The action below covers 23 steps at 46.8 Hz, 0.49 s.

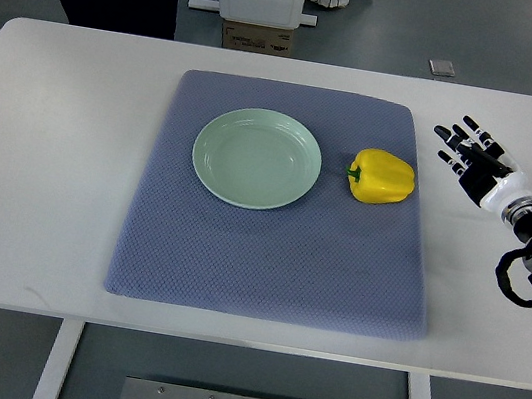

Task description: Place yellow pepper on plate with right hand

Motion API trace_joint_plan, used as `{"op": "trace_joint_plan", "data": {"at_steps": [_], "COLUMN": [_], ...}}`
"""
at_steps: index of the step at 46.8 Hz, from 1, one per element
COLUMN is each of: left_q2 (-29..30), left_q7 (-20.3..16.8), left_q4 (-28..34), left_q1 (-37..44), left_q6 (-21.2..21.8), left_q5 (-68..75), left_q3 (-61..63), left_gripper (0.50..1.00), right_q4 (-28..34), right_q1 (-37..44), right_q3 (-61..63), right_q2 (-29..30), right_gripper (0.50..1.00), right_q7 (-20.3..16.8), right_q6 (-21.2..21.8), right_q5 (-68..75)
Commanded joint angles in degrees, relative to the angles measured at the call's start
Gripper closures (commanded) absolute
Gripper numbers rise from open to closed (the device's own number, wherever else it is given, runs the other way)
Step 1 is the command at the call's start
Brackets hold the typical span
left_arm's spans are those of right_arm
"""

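Broadly, a white tabletop [47,175] fills most of the top view, running from the left edge to the right. On its middle lies a blue-grey textured mat [266,260], roughly square with rounded corners, its far edge near the back of the tabletop and its near edge close to the front.

On the far half of the mat, left of centre, sits a round pale green plate [211,173] with nothing on it. Just to its right, with a narrow strip of mat between them, lies the yellow pepper [384,177] on its side, its green stem pointing left toward the plate. The pepper rests on the mat near the mat's right edge, apart from the plate and not touching it.

The right hand [472,159] comes in from the picture's right edge on a black and silver wrist and arm. It hovers over bare tabletop just off the mat's right edge, to the right of the pepper and clear of it. Its black-tipped fingers [453,137] are spread and extended toward the upper left, grasping nothing.

Beyond the tabletop, a small cardboard box [256,38] stands on the grey floor under a white base.
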Motion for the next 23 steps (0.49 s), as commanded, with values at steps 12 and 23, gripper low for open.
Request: {"op": "trace_joint_plan", "data": {"at_steps": [12, 23], "left_q2": [0.00, 0.00], "left_q7": [-0.01, -0.01], "left_q4": [0.00, 0.00], "left_q1": [0.25, 1.13], "left_q6": [-0.31, -0.48], "left_q5": [-0.01, -0.09], "left_q3": [0.08, 0.08], "left_gripper": [0.500, 0.500], "right_q4": [-0.37, -0.54], "right_q1": [-0.18, -0.27], "right_q3": [0.00, -0.09], "right_q2": [0.14, 0.31], "right_gripper": [0.500, 0.500], "right_q7": [0.09, 4.30], "right_q6": [0.00, -0.09], "right_q5": [-0.01, -0.10]}}
